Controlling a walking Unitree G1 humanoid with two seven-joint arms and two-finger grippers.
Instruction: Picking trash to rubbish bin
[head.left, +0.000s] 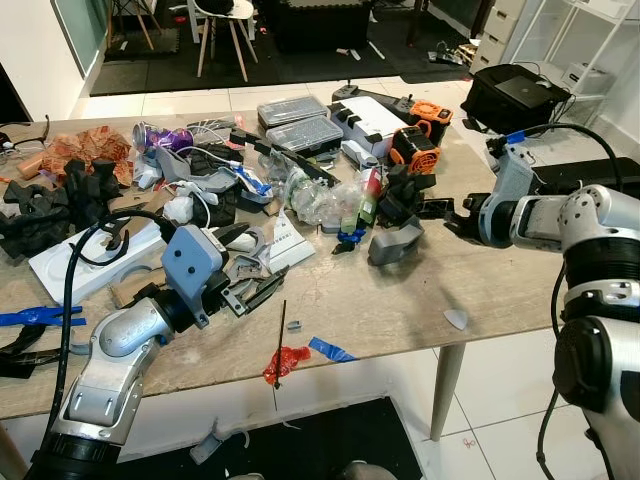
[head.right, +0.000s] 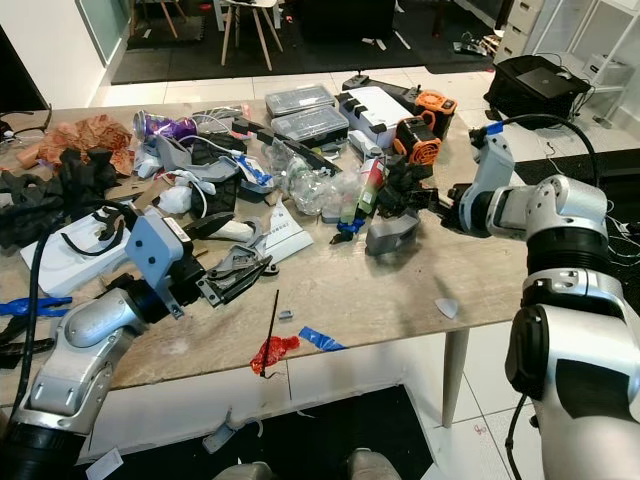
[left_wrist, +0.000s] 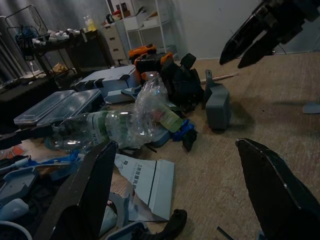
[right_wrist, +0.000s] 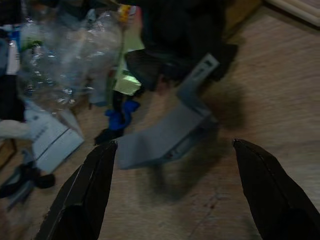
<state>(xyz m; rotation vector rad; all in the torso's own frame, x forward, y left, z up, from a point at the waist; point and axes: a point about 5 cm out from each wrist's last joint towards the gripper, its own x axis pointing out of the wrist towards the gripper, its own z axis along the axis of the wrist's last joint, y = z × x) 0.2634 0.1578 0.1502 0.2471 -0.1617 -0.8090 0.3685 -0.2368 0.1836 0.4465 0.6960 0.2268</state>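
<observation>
The right gripper (right_wrist: 170, 200), fingers spread wide and empty, hovers nearer than the left to the grey plastic piece (right_wrist: 165, 132), which lies on the table (head.left: 400, 300) just ahead between its fingertips, long axis slanting across the gap

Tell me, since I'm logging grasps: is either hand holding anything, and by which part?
Nothing is held. The right hand is open near the grey plastic bracket; the left hand is open over the table.
</observation>
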